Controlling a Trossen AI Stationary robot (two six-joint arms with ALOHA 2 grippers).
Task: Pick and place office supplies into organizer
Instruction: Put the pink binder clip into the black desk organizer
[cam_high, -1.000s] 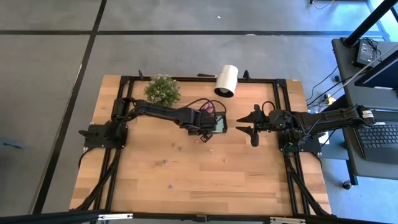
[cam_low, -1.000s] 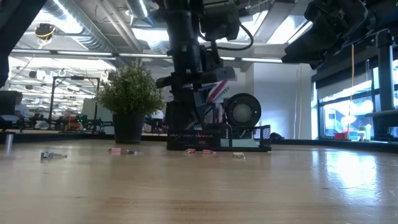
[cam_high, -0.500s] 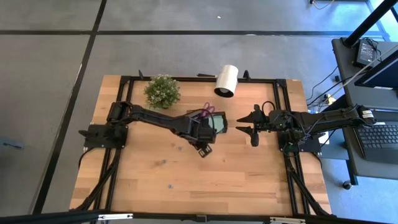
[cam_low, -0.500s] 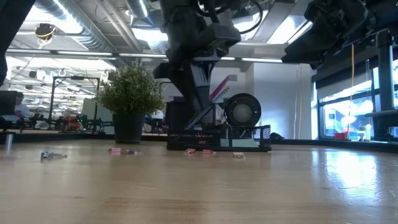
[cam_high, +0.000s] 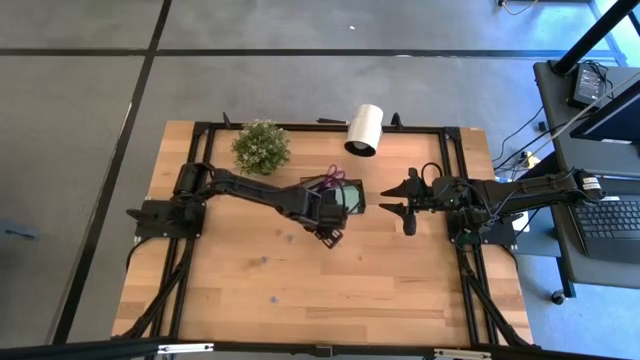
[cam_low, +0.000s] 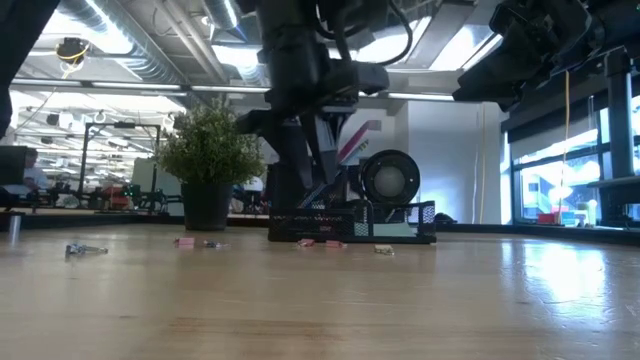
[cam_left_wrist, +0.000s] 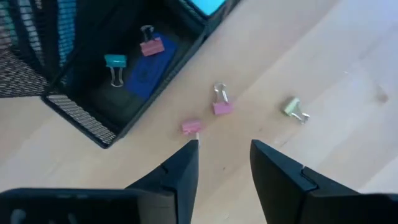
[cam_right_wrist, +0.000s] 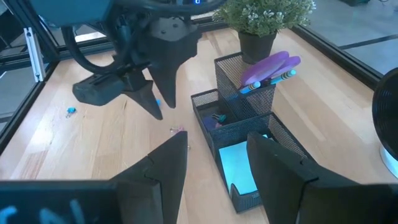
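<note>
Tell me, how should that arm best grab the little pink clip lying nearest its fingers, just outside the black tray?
Probably by the pink binder clip's pink body, coming straight down from above. It lies flat on the table, apart from the organizer, so the left gripper, open and poised above it, could straddle the body and close. Its wire handle looks too thin to pinch reliably.

The high view looks straight down on the whole table (cam_high: 250, 290). The low view looks level across it. Both wrist views, closer, share the organizer (cam_left_wrist: 93, 93).
</note>
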